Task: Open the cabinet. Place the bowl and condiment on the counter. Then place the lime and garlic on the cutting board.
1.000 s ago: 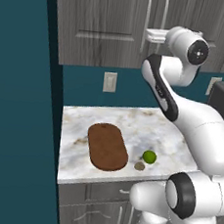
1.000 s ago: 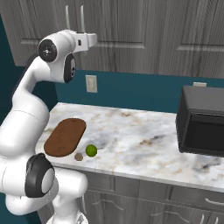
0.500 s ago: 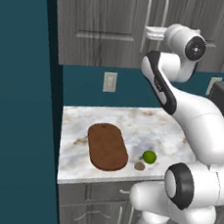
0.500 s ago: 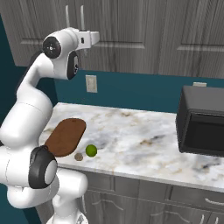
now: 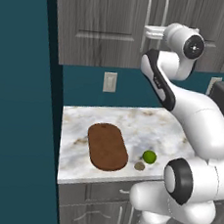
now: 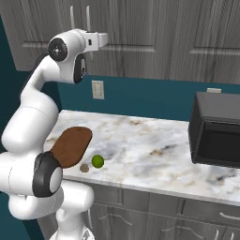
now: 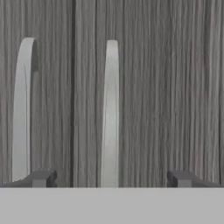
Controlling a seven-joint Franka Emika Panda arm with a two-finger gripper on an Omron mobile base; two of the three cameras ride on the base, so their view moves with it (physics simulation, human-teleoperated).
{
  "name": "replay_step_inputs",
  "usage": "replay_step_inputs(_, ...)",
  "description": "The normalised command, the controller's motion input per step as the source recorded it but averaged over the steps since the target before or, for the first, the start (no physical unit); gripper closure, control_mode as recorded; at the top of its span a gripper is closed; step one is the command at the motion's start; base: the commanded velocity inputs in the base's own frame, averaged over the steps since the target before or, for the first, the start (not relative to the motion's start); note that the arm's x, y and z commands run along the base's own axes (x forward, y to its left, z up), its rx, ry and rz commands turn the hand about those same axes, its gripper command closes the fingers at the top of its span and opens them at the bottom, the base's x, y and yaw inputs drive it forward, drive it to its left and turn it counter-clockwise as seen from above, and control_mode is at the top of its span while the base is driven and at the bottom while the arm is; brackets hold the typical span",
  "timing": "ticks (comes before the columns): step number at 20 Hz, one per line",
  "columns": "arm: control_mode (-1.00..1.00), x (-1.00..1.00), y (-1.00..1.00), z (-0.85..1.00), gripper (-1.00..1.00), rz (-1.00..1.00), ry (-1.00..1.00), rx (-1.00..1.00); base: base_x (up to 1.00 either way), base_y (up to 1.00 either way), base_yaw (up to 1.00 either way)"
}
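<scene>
Cabinet doors closed, hand lined up on a handle

The cabinet [image 5: 109, 25] stays shut above the tabletop [image 6: 154, 145]; on it the cutting board [image 5: 107, 146] lies with the lime [image 5: 149, 156] at its 3 o'clock and the garlic [image 5: 140, 166] just at the lime's 7 o'clock. The hand [image 7: 111, 177], spread wide and empty, faces the right door's handle [image 7: 110, 109], which stands between its fingers. Judged risk: closing off-centre lets the slim bar slip out; bowl and condiment presumably wait inside.
</scene>
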Motion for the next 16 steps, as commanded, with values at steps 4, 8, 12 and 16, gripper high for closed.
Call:
replay_step_inputs(4, -1.0, 0.11, -0.04, 0.0, -1.0, 0.0, 0.0, 0.0, 0.0, 0.0, 0.0)
replay_step_inputs(8, -1.0, 0.15, 0.0, 0.0, -1.0, 0.0, 0.0, 0.0, 0.0, 0.0, 0.0)
replay_step_inputs(12, -1.0, 0.15, 0.0, 0.0, -1.0, 0.0, 0.0, 0.0, 0.0, 0.0, 0.0)
replay_step_inputs(16, -1.0, 0.14, 0.0, 0.0, -1.0, 0.0, 0.0, 0.0, 0.0, 0.0, 0.0)
